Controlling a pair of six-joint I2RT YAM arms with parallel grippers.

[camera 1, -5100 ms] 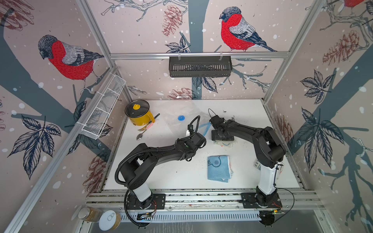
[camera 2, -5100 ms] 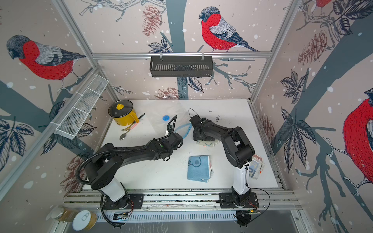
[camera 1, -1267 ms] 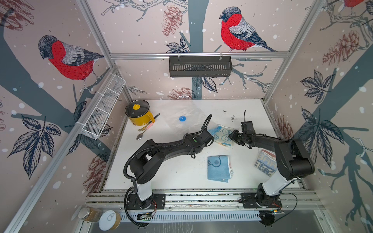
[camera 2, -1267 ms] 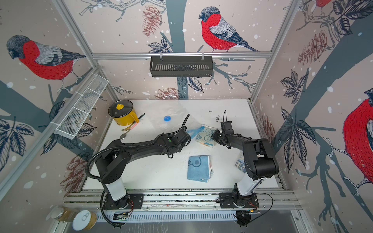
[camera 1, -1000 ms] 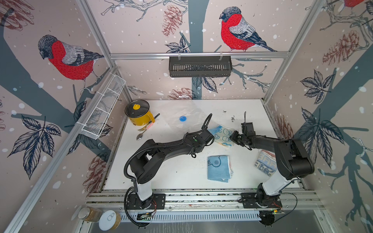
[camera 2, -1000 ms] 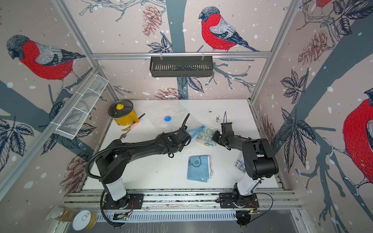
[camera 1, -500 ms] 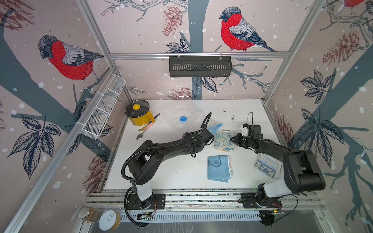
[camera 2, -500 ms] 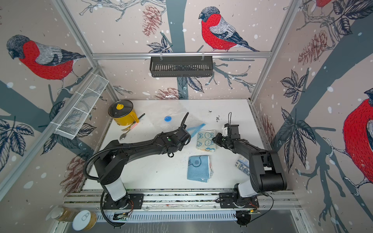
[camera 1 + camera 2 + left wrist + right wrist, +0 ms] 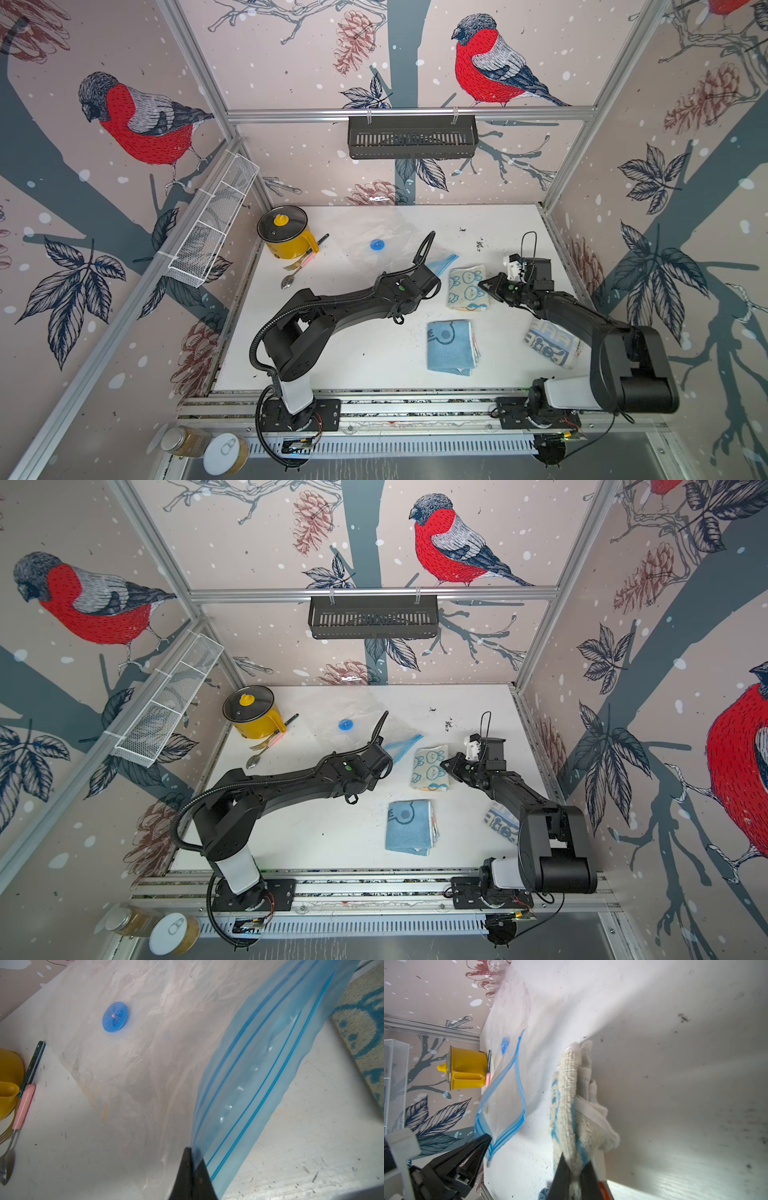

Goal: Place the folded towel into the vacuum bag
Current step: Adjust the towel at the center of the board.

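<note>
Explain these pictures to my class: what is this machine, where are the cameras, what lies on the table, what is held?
Two black robot arms, the left arm and the right arm, each end in a two-fingered gripper. Two pictures look down on the whole scene; two come from cameras on the wrists. On the white table lie a clear vacuum bag with a blue valve, a blue towel, a patterned towel under the right arm, a yellow pot, a spoon and a fork. The left gripper is shut on the bag's blue zip strip, holding its mouth open. The right gripper is shut on a cream towel beside that mouth.
</note>
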